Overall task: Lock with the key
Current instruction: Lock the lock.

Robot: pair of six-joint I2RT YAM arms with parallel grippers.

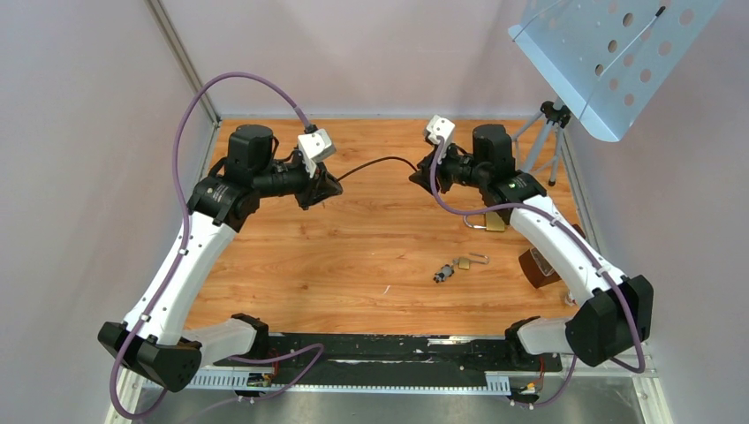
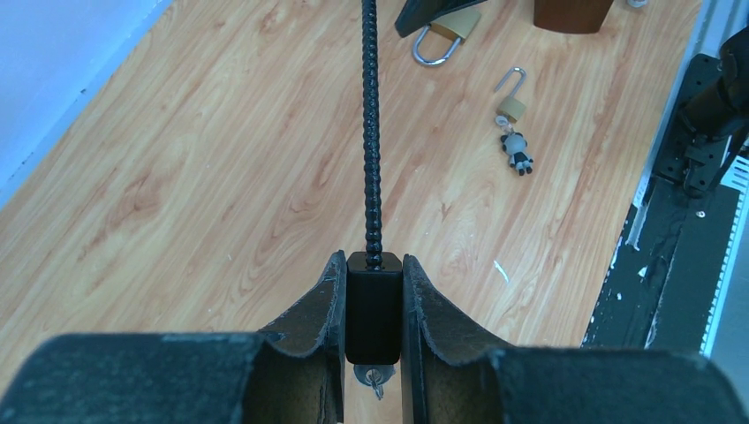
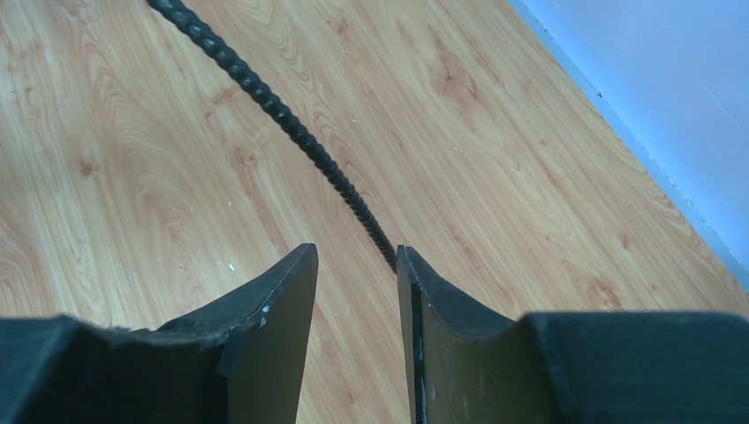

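My left gripper (image 2: pixel 373 258) is shut on the black body (image 2: pixel 373 309) of a cable lock and holds it above the table. A small silver key (image 2: pixel 376 380) pokes out under the body. The black ribbed cable (image 2: pixel 371 132) runs from the body straight ahead to my right gripper (image 1: pixel 420 175). In the right wrist view the right gripper (image 3: pixel 353 253) is open. The cable (image 3: pixel 283 115) passes just behind its right fingertip (image 3: pixel 408 265), and its end is hidden there. In the top view the left gripper (image 1: pixel 325 187) faces the right one.
A small brass padlock (image 1: pixel 463 262) with a key charm (image 1: pixel 442 275) lies mid-right on the table. A larger brass padlock (image 1: pixel 491 221) and a brown block (image 1: pixel 535 266) lie by the right arm. A tripod (image 1: pixel 549 132) with a perforated tray stands at the far right.
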